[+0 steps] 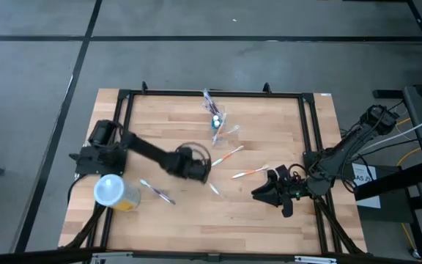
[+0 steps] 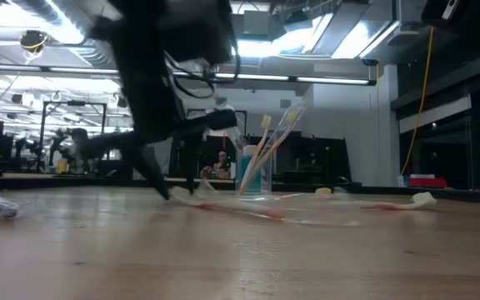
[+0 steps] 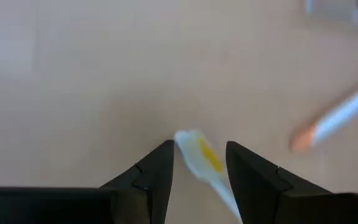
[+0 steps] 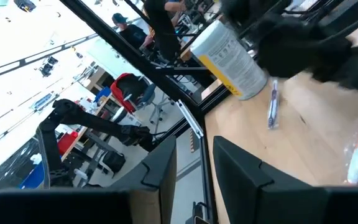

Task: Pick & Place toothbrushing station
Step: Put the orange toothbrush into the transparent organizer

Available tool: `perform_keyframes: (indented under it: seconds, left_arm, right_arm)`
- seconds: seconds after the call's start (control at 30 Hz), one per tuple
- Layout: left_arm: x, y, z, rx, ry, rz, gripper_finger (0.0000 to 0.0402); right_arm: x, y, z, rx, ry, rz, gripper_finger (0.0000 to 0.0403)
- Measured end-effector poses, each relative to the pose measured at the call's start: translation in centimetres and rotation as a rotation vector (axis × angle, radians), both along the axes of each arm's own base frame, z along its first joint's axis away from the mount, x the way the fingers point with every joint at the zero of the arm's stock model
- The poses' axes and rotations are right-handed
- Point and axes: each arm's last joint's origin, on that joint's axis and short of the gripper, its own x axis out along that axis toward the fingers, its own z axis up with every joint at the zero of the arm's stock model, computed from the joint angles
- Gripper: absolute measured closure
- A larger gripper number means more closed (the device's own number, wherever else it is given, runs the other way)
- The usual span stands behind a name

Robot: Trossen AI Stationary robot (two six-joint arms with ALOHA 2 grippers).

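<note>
Presently the left tool [image 1: 209,178] stands low over the bench [image 1: 269,220], its jaws narrowly parted astride a white toothbrush [image 3: 199,157], not yet closed. A square closure on the handle suits; the toothbrushing station [image 1: 217,121] stands well beyond. The right tool [image 1: 280,198] waits, partly open.

The high view looks straight down on the whole pale wooden table [image 1: 196,213]. The low view sits at tabletop level, facing across it into the room. The left wrist view hangs close above the wood; the right wrist view tilts outward past the table edge — 2 views share the yellow tub with pale round lid [image 1: 116,192].
</note>
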Motion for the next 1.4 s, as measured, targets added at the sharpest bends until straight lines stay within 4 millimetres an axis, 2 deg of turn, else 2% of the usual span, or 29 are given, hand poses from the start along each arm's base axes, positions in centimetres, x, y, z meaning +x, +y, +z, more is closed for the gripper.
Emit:
perform_keyframes:
  seconds: [0.13,0.27,0.47,0.73,1.4]
  left_arm:
    - [0.5,3.4,0.0,0.006,0.059,-0.044,0.0258]
    - [0.5,5.3,0.4,-0.042,0.089,-0.112,0.0258]
    - [0.2,3.8,1.7,-0.071,0.034,-0.117,0.0258]
    - [0.1,1.9,1.5,-0.086,-0.009,-0.032,0.0258]
    - [0.2,2.2,1.1,-0.089,-0.019,0.028,0.0258]
  right_arm:
    - [0.0,0.0,0.0,0.004,-0.003,-0.004,0.0294]
    - [0.0,0.0,0.2,0.018,-0.014,0.01,0.0294]
    - [0.0,0.0,0.3,0.001,-0.024,0.006,0.0294]
    - [0.0,0.0,0.2,-0.031,-0.029,-0.018,0.0294]
    - [0.0,-0.1,0.2,-0.047,-0.031,-0.021,0.0294]
